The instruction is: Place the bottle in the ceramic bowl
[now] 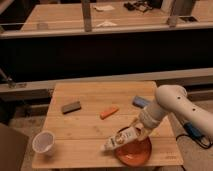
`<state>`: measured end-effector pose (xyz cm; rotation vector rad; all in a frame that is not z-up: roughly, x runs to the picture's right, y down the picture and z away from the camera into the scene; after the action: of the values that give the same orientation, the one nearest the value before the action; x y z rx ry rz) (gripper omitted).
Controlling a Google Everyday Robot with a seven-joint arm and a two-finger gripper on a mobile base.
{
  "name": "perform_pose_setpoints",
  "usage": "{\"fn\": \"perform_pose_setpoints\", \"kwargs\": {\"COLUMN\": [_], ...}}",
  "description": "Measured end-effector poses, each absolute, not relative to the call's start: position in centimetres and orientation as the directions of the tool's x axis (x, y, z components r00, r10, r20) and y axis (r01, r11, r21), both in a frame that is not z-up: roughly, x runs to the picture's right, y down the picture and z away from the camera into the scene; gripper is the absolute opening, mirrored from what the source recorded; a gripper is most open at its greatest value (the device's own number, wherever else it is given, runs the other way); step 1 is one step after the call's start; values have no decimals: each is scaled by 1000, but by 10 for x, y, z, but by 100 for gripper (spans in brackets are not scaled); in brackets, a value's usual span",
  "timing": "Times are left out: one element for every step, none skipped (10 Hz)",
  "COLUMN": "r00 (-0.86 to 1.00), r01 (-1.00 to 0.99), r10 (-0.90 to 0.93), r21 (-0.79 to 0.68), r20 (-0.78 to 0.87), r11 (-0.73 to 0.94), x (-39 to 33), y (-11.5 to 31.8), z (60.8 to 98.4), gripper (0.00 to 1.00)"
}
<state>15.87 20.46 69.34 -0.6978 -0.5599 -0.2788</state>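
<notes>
An orange ceramic bowl [135, 151] sits at the front right of the wooden table [90, 100]. A pale bottle [121, 138] lies tilted, its cap end pointing down-left over the bowl's left rim. My gripper [140, 126] is at the bottle's upper end, above the bowl's back edge, and is opening. The white arm [172, 104] reaches in from the right.
On the table are a white paper cup [43, 142] at the front left, a dark grey block [71, 107], an orange bar [109, 112] in the middle, and a blue object [140, 102] near the arm. A dark counter stands behind the table.
</notes>
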Motion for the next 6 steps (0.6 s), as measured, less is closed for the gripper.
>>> {"fn": "perform_pose_setpoints", "kwargs": {"r00": [818, 820, 821, 822, 821, 821], "r01": [422, 419, 417, 417, 417, 417], "r10": [-60, -62, -63, -64, -65, -66], "r21": [-525, -522, -521, -520, -518, -518], "r20": [572, 569, 567, 566, 567, 567], "r11": [739, 742, 744, 746, 747, 747], "x": [158, 159, 160, 162, 164, 166], "y": [204, 204, 204, 205, 205, 205], "z": [694, 695, 695, 696, 696, 696], "gripper": [73, 75, 74, 68, 56, 49]}}
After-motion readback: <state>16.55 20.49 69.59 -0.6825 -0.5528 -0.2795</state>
